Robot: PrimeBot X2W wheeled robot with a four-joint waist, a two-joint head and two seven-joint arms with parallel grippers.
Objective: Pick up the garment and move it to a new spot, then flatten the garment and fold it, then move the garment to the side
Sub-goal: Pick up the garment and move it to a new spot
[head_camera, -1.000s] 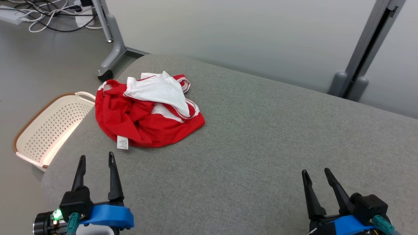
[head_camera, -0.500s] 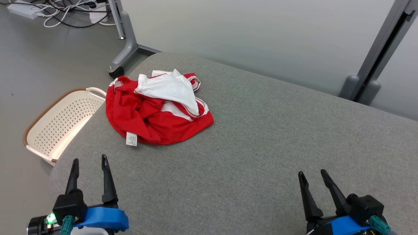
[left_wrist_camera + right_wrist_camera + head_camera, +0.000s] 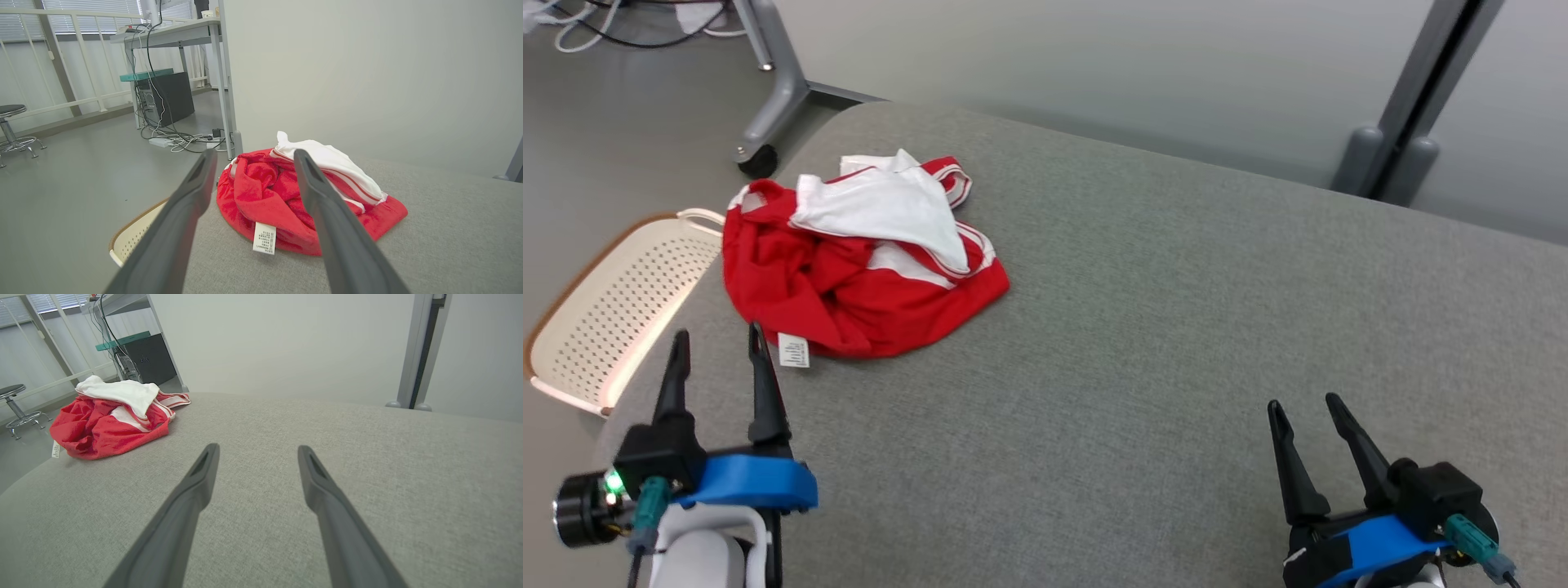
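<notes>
The garment [image 3: 849,269] is a crumpled red and white piece with a white care label, lying at the far left of the grey padded surface [image 3: 1176,327]. It also shows in the left wrist view [image 3: 278,196] and the right wrist view [image 3: 106,420]. My left gripper [image 3: 717,335] is open, its tips just short of the garment's near left edge, with nothing between them. My right gripper [image 3: 1305,405] hangs open over bare cushion at the lower right, far from the garment. In each wrist view the two fingers stand apart: left gripper [image 3: 253,157], right gripper [image 3: 257,451].
A cream perforated basket [image 3: 605,302] sits on the floor beside the surface's left edge. A wheeled grey table leg [image 3: 768,106] and cables lie beyond the garment. A wall and a grey post [image 3: 1413,106] stand behind. A stool [image 3: 14,130] is far left.
My left gripper has moved forward toward the garment's near edge, still open. The head camera has shifted, so the whole scene sits differently. The right gripper has hardly moved.
</notes>
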